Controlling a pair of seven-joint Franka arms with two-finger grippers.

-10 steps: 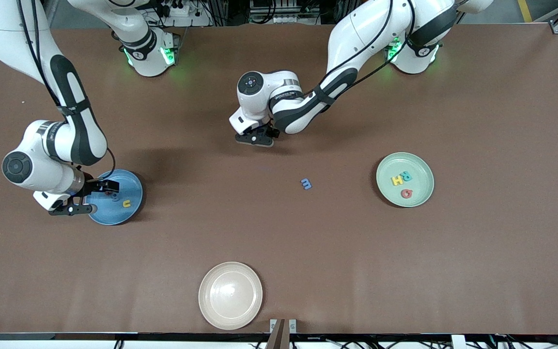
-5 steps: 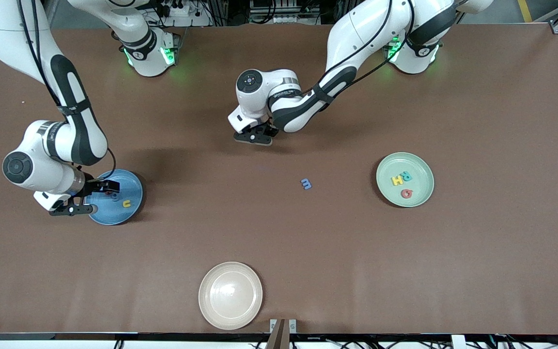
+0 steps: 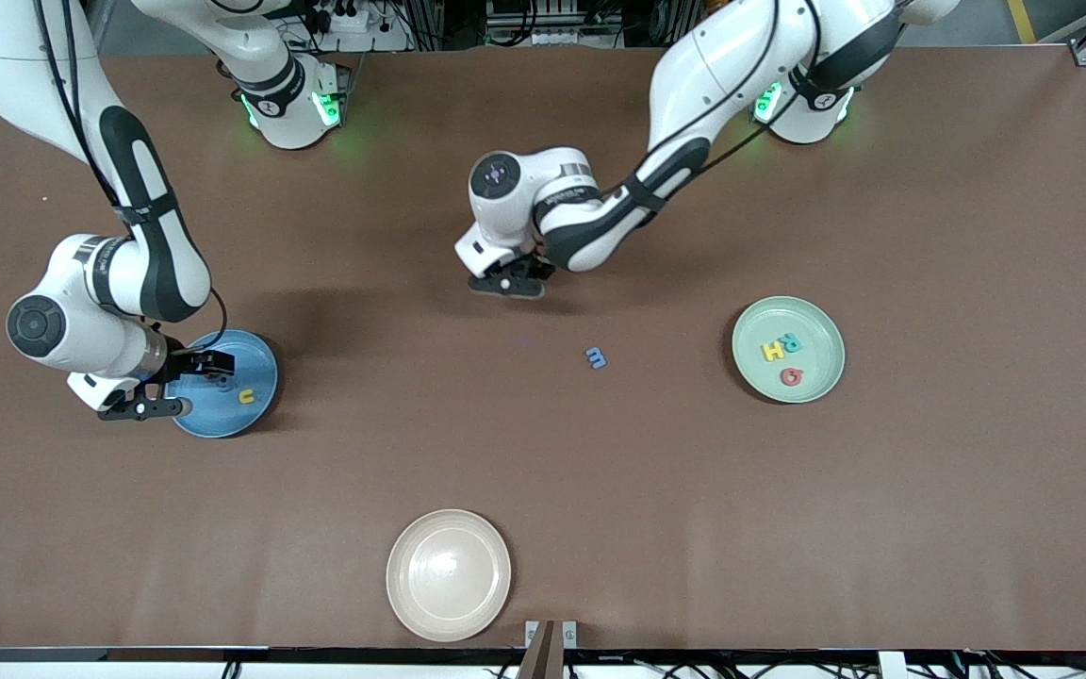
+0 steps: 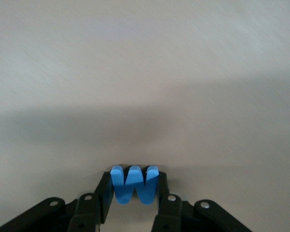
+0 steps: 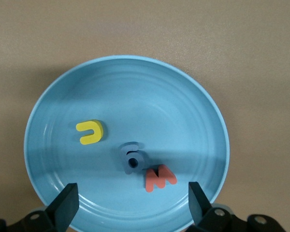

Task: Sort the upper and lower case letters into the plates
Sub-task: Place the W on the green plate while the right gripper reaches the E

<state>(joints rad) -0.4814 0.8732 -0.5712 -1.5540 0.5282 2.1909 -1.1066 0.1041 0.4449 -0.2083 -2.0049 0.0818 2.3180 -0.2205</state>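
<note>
Left claw [image 4: 134, 191] clamped on a blue letter W [image 4: 134, 183].
Right claw [image 5: 133, 205] spread apart above the blue plate [image 5: 193, 111], at the table's [image 3: 929, 528] nine o'clock.

No printed labels or brand names can be read; the only characters are the toy letters themselves. A blue W [image 4: 134, 184] is pinched in the left gripper [image 4: 134, 193]. The mint green plate [image 3: 816, 325] holds a yellow H [image 3: 773, 352] and teal R [image 3: 791, 343]. A blue m [image 3: 596, 357] lies on the table [image 3: 929, 519].
</note>
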